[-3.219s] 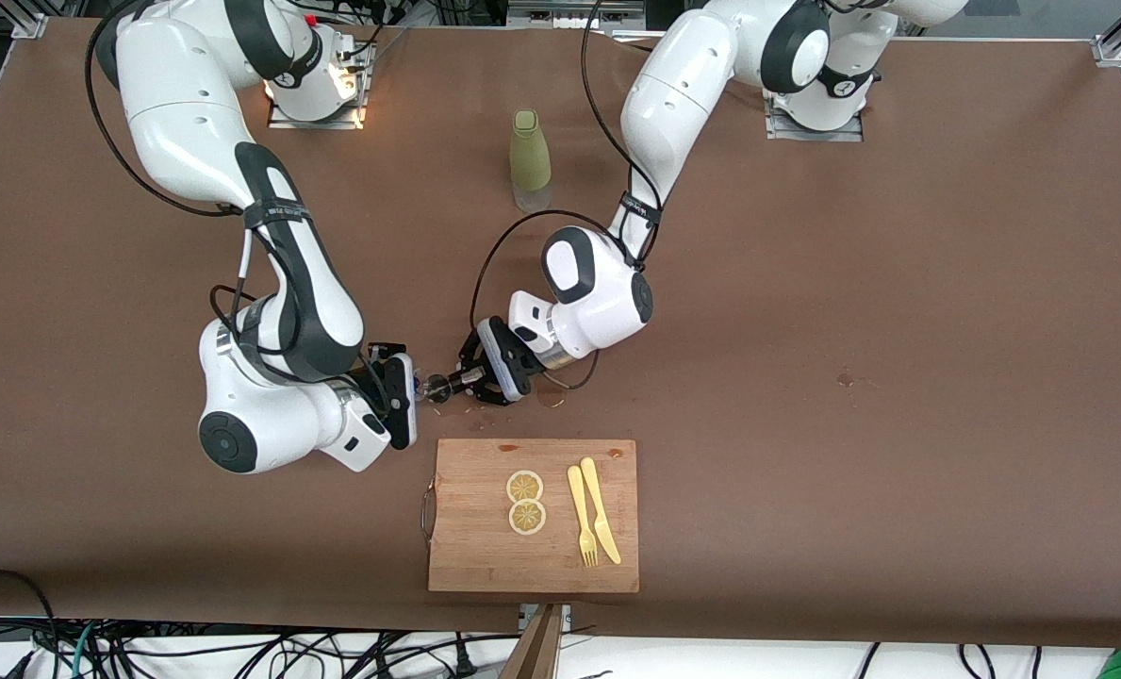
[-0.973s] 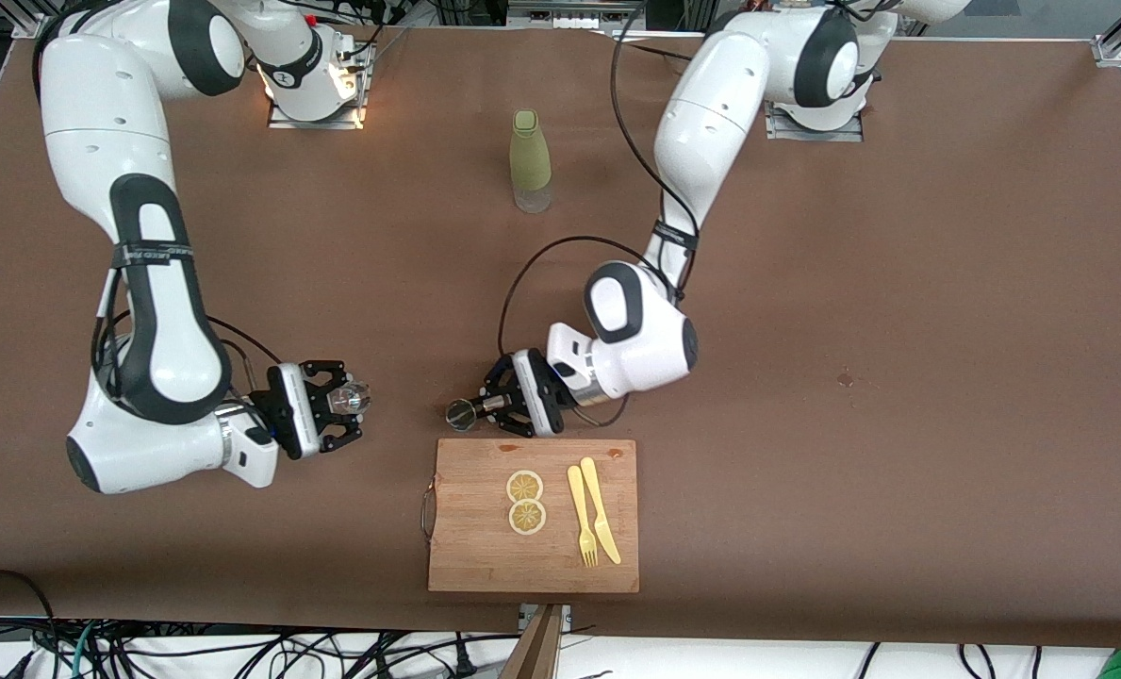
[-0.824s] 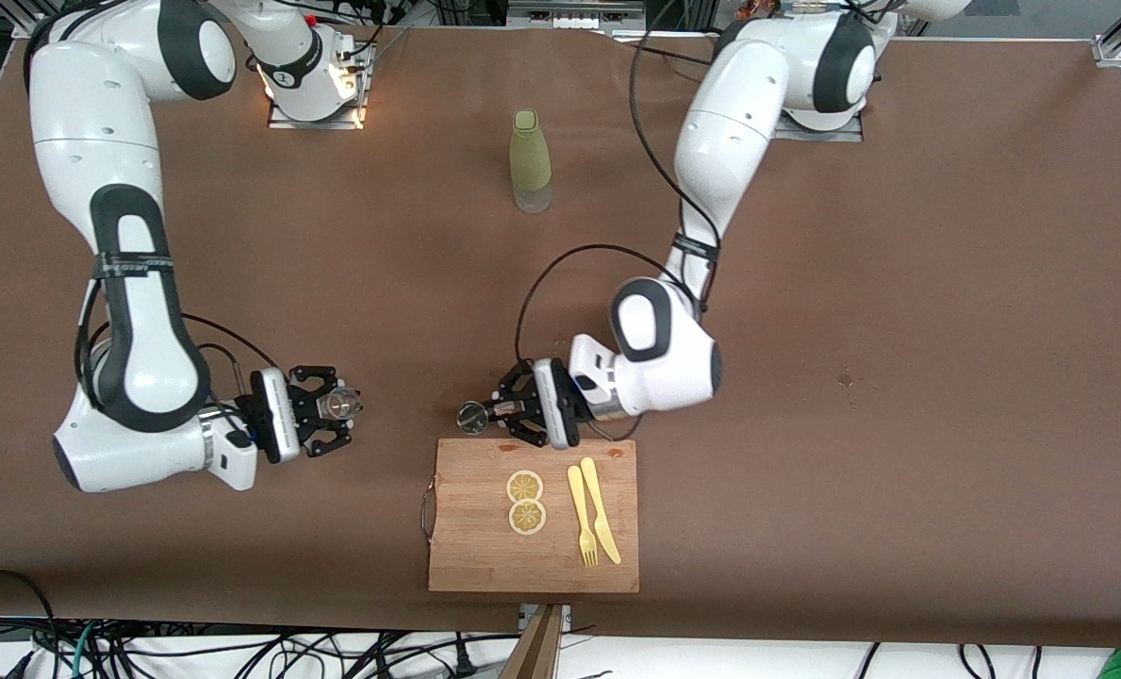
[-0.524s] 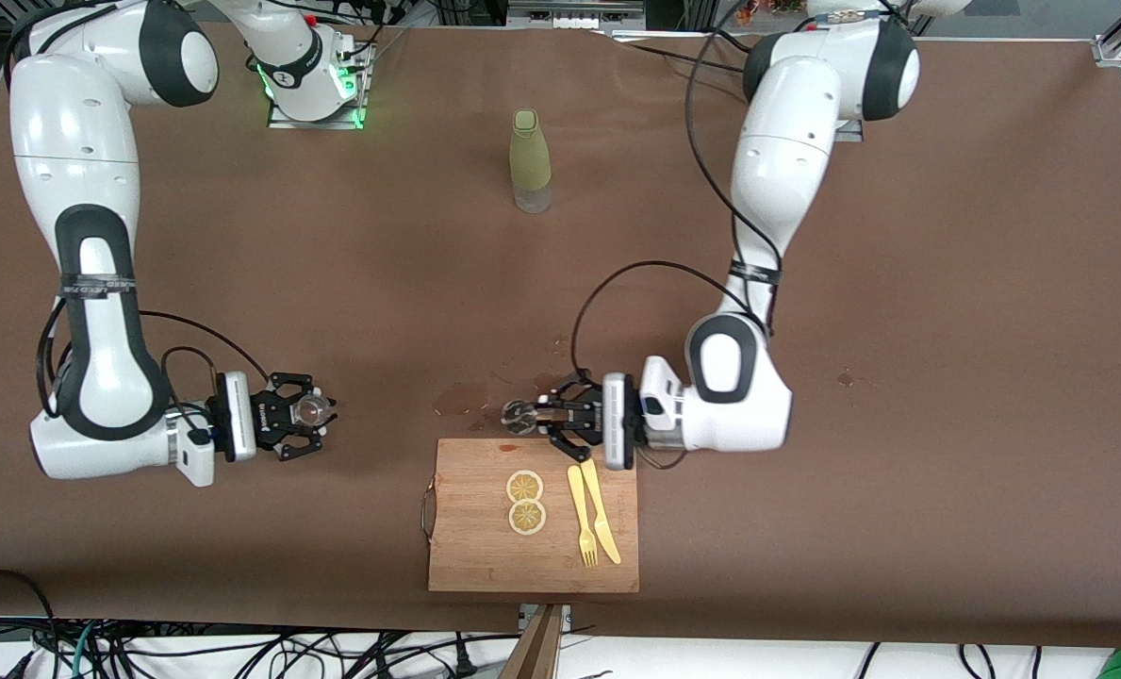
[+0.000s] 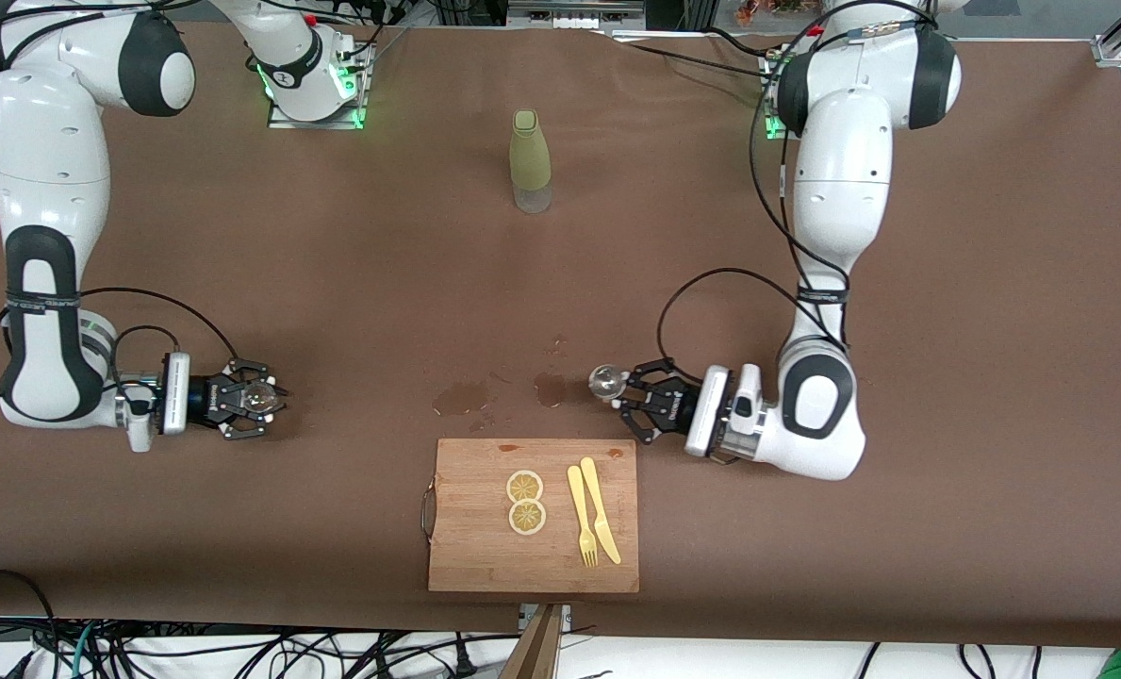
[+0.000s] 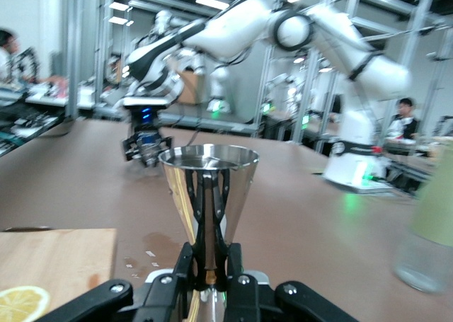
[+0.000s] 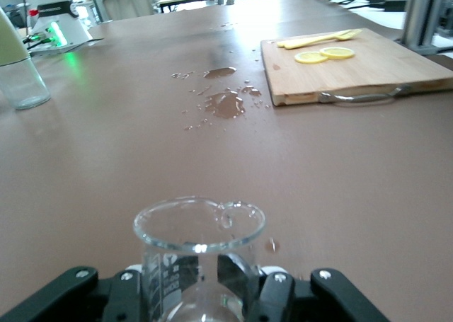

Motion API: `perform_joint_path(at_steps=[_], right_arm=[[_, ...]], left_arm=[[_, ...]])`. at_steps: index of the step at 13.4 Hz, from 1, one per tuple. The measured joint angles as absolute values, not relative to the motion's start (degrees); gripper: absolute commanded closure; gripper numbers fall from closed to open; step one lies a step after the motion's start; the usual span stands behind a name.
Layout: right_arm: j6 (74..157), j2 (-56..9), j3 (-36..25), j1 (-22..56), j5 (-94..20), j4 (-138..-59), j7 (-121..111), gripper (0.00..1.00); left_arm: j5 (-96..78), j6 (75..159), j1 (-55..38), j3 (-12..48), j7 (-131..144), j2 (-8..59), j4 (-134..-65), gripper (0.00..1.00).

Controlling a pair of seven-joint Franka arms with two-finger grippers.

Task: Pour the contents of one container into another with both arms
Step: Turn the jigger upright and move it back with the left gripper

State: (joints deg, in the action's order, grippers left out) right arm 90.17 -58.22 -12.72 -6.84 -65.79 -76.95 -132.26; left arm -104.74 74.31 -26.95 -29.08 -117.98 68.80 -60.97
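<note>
The silvery steel jigger (image 5: 605, 380) stands upright with my left gripper (image 5: 624, 394) shut on its narrow waist, well above the table beside the cutting board's corner toward the left arm's end. In the left wrist view the jigger (image 6: 207, 187) rises straight out of the left gripper (image 6: 209, 265). The small clear glass cup (image 5: 258, 397) sits upright in my right gripper (image 5: 251, 404), low over the table toward the right arm's end. The right wrist view shows the glass cup (image 7: 198, 240) between the fingers of the right gripper (image 7: 205, 283), shut on it. Drops cling to its rim.
A wooden cutting board (image 5: 470, 538) with two lemon slices (image 5: 525, 501), a yellow fork and a knife lies near the front edge. Wet patches (image 5: 461, 398) mark the table between the grippers. The tall olive-green bottle (image 5: 530, 160) stands mid-table, nearer the bases.
Both arms have swung apart: the left with the jigger toward its end of the table, the right with the glass cup toward its own. Wet patches now show where they met.
</note>
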Motion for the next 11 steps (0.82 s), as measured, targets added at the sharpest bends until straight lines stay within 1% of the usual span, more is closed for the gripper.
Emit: perform_joint_path(at_steps=[2, 5, 7, 9, 11], right_arm=[[90.1, -58.2, -13.2, -7.6, -69.2, -78.9, -134.9, 0.75], [90.1, -58.3, -13.8, -7.7, -73.4, -82.2, -138.4, 0.75], [90.1, -58.3, -13.8, -7.6, -74.3, -82.5, -138.6, 0.74], [90.0, -58.3, -13.7, -7.3, -74.5, -82.6, -138.6, 0.71], [90.0, -58.5, -13.6, -7.1, -74.5, -82.8, -138.6, 0.63]], left_arm=[[-104.7, 67.1, -25.4, -31.7, -122.8, 68.9, -63.9, 1.0], [-102.9, 56.9, -23.1, -38.0, -128.5, 69.2, -67.4, 1.0], [-98.1, 54.6, -20.8, -40.1, -132.9, 69.2, -67.8, 1.0], [-93.9, 54.8, -18.9, -40.3, -136.1, 69.4, -68.1, 1.0], [-92.0, 55.1, -18.0, -40.8, -139.2, 70.4, -68.5, 1.0]])
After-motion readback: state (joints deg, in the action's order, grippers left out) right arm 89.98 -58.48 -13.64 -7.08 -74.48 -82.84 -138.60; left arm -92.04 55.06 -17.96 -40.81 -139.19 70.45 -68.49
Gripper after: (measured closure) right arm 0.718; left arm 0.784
